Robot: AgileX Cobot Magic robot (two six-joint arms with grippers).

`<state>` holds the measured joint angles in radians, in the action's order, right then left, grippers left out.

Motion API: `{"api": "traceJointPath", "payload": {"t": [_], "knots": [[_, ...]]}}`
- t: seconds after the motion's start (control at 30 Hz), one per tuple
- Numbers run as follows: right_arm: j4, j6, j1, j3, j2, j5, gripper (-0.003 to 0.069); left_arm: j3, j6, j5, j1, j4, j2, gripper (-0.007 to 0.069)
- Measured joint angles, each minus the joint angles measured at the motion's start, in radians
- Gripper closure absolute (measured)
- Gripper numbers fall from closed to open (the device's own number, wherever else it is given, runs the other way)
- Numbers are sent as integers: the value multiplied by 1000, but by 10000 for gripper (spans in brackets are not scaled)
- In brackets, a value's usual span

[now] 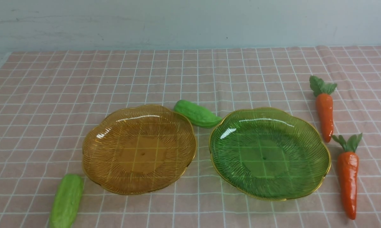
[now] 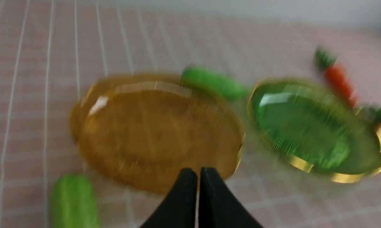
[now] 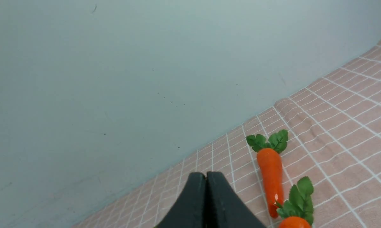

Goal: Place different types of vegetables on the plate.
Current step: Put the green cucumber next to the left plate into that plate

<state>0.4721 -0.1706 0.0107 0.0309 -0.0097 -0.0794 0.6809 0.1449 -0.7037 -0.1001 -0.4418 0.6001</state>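
With both the left pincer and the right pincer pressed together, the carrot near the cloth's right edge may be pushed away.

Two plates, two gourds, two carrots.

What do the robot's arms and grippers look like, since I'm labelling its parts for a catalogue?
Each wrist view shows only a tool: the left tool and right tool are dark, nearly black, with slim fingers tapering to narrow tips. No arms, cables or markings can be made out.
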Motion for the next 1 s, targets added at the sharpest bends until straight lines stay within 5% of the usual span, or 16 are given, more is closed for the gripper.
{"api": "traceJointPath", "payload": {"t": [0.1, 0.23, 0.6, 0.7, 0.9, 1.0], "knots": [[29, -7, 0, 1, 0, 6, 674, 60, -63, -171, 0, 200, 250, 628], [98, -26, 0, -1, 0, -41, 674, 77, -199, -210, 0, 413, 494, 628], [92, 155, 0, -404, 308, -505, 674, 77, -241, -69, 0, 453, 699, 582], [95, 277, 0, -557, 483, -677, 674, 77, -241, 7, 0, 455, 736, 472], [192, 458, 0, -647, 661, -800, 674, 79, -241, 95, 0, 456, 869, 69], [219, 499, 0, -647, 664, -788, 674, 79, -257, 115, 0, 456, 933, -17]]}}
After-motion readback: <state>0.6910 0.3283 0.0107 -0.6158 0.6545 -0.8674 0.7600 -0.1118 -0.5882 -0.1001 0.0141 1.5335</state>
